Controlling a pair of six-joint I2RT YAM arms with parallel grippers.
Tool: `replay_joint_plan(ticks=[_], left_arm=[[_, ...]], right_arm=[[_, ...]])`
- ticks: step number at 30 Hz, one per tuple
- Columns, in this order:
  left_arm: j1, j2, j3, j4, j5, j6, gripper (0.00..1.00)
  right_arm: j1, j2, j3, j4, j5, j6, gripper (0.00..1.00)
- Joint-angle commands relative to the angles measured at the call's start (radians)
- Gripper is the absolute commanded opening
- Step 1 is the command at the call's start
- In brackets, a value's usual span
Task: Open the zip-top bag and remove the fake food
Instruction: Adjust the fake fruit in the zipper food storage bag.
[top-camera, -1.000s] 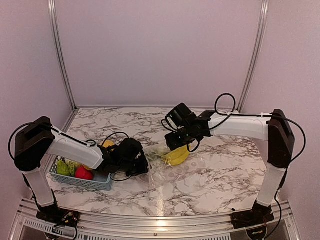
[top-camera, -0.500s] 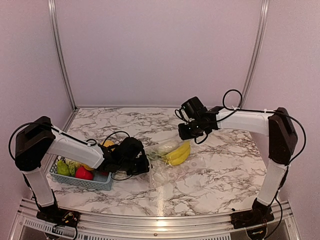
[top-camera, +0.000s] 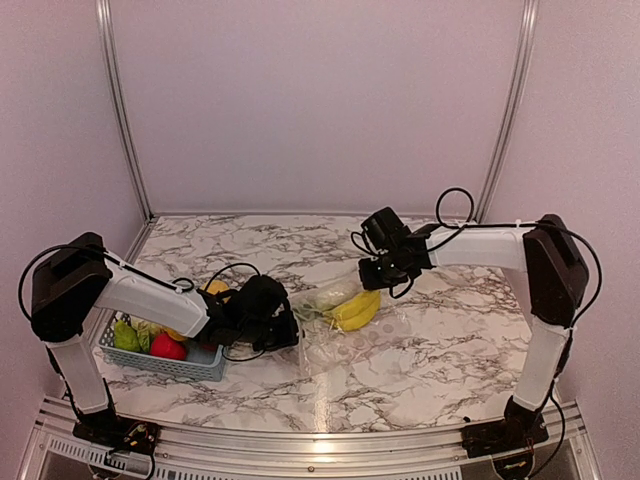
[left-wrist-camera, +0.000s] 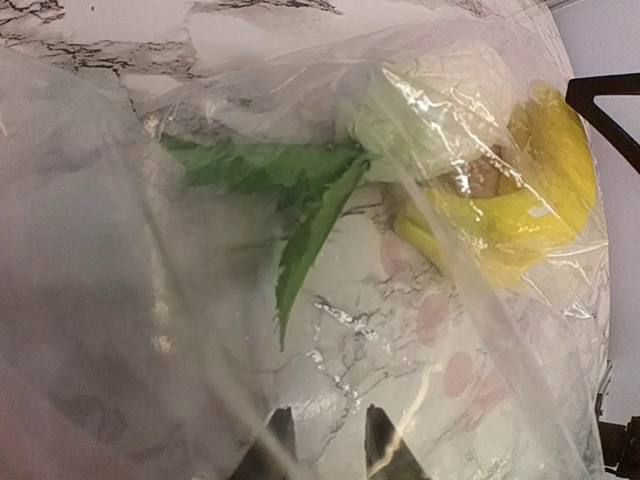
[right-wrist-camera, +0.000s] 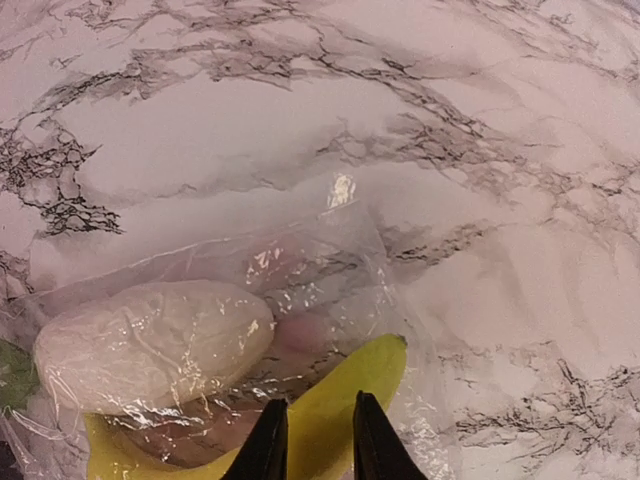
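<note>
Right hand (right-wrist-camera: 311, 435) hovers slightly parted over bagged bananas (right-wrist-camera: 330, 405); left hand (left-wrist-camera: 325, 445) is at zip-top bag (left-wrist-camera: 150, 300).

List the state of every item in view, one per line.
zip-top bag: flat on the marble, food inside.
bananas: inside the bag, lying down.
leafy white radish: inside the bag, beside the bananas.
basket: upright, holding fruit.
red apple: in the basket.
left gripper: at the bag, fingers slightly apart.
right gripper: above the bananas, fingers slightly apart, holding nothing.
</note>
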Motion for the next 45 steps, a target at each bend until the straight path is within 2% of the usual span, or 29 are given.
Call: replay_joint_plan(ticks=[1, 13, 20, 25, 27, 33, 45], left_arm=[[0.005, 0.019, 0.027, -0.022, 0.002, 0.022, 0.26], [0.005, 0.022, 0.032, -0.003, 0.015, 0.03, 0.3], [0.005, 0.024, 0.047, -0.003, 0.019, 0.041, 0.32], [0.005, 0.026, 0.053, -0.009, 0.02, 0.045, 0.33], [0.005, 0.025, 0.053, -0.01, 0.021, 0.046, 0.33], [0.005, 0.023, 0.055, -0.011, 0.024, 0.05, 0.34], [0.005, 0.022, 0.06, -0.006, 0.029, 0.055, 0.38]], right_arm=[[-0.011, 0.035, -0.01, 0.028, 0.028, 0.023, 0.22], [-0.012, 0.025, -0.058, 0.053, -0.012, 0.008, 0.29], [0.004, 0.024, -0.071, 0.041, -0.045, -0.053, 0.52], [0.009, -0.002, -0.076, 0.024, -0.034, -0.054, 0.61], [0.01, -0.032, -0.072, 0.014, -0.015, -0.051, 0.6], [0.009, -0.112, -0.06, -0.023, 0.025, -0.044, 0.47], [0.034, -0.164, -0.162, 0.012, -0.018, -0.004, 0.36]])
